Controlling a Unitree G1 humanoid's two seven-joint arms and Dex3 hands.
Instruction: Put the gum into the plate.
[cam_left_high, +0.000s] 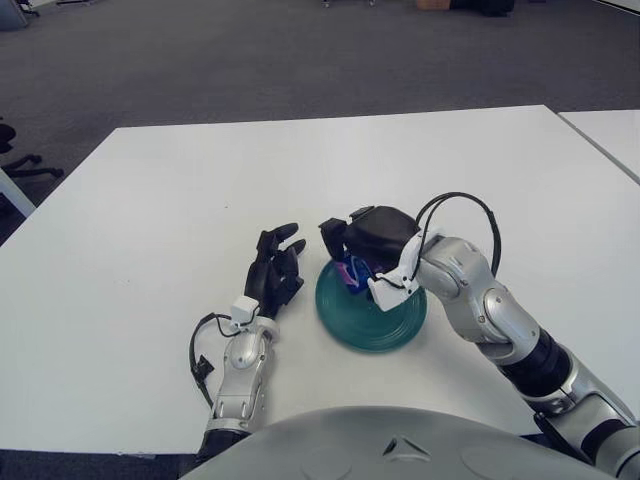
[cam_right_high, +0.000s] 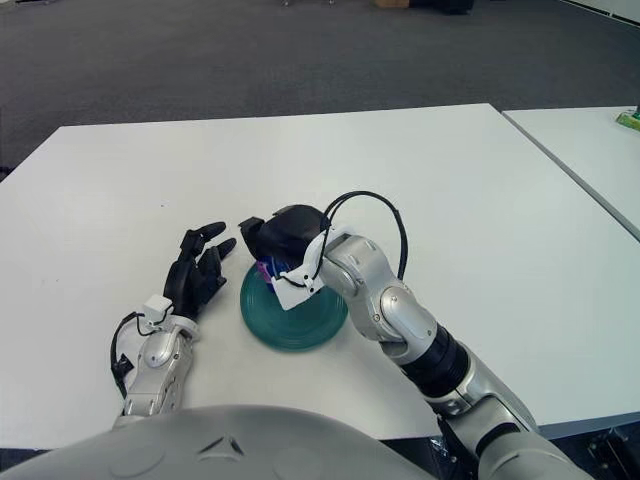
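Note:
A round teal plate (cam_left_high: 385, 318) lies on the white table (cam_left_high: 180, 190) close in front of me. My right hand (cam_left_high: 358, 252) hovers over the plate's far left part, its fingers curled around a small purple and pink gum pack (cam_left_high: 349, 273) that shows beneath the palm, just above the plate's surface. Most of the pack is hidden by the hand. It also shows in the right eye view (cam_right_high: 266, 270). My left hand (cam_left_high: 275, 262) shows just left of the plate, fingers spread and holding nothing.
A second white table (cam_left_high: 612, 135) stands at the right with a narrow gap between. Grey carpet lies beyond the far edge. A black chair base (cam_left_high: 18, 160) shows at the far left.

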